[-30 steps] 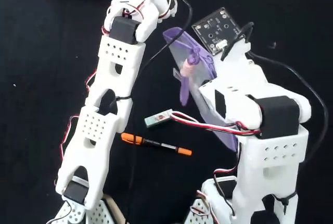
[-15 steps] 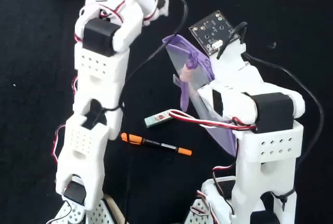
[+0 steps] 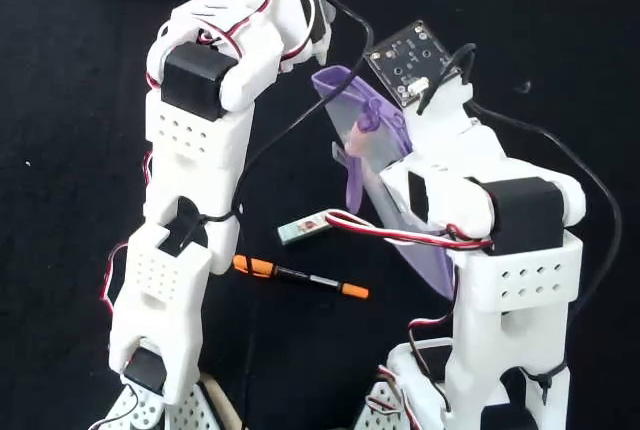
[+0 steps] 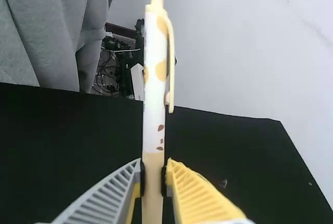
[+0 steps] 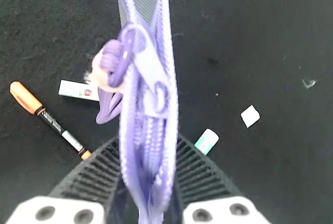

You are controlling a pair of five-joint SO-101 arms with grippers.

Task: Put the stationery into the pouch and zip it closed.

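Stationery first: the spotted pen point(image 4: 154, 78) (yellow) sits clamped upright in the left claw point(image 4: 152, 174), whose arm has reared up this past second, keeping it near the pouch point(image 3: 372, 155), which stands pinched in the right claw point(image 5: 148, 153); the drop does not look ready yet.

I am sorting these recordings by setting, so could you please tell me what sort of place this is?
Probably a robotics lab or workshop bench: a table draped in black cloth, with a tangle of cables and equipment behind it, beside a plain white wall.
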